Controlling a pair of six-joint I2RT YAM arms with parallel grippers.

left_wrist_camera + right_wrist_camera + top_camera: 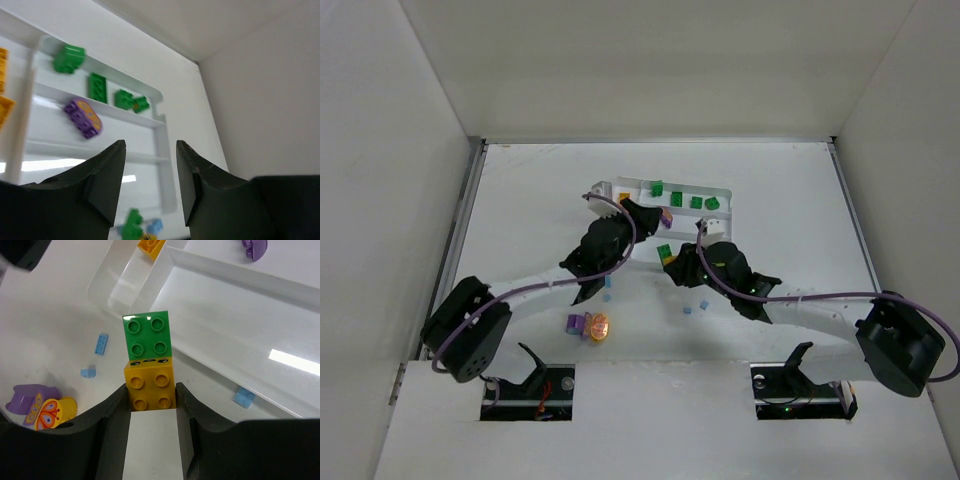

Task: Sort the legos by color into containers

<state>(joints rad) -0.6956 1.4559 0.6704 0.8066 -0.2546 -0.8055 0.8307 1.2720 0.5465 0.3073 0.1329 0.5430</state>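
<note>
Tray (pixel 728 192): white, split by thin dividers, lies toward the far middle of the counter (pixel 800 200). Holds four green bricks (pixel 97 87) in a row along the far compartment, a purple brick (pixel 83 118) with a printed top in the next compartment nearer, and orange bricks (pixel 4 107) in the section at the left end.

Left fingers (pixel 642 212): hover over the tray, just beside the purple brick as seen from overhead. Stand parted with a plain gap. Grip nothing and touch nothing in the wrist view.

Right fingers (pixel 673 268): reach to the near side of the tray, outside its wall. Clamp a yellow brick (pixel 151 387), one finger against each side face, studs up.

Green brick (pixel 148 335): butts against the far edge of the yellow brick, studs up, and pokes out past the fingertips toward the tray's near wall. Lies outside every compartment. The pair hangs clear above the counter.

Loose pieces on the counter: two light blue bits (pixel 102 343) to the left of the held pair, near each other but apart. A third blue bit (pixel 244 396) to the right, close to the tray's near wall. Purple piece (pixel 25 394) touching an orange piece with a butterfly print (pixel 50 412), well apart from the tray, nearer the left arm's side.
</note>
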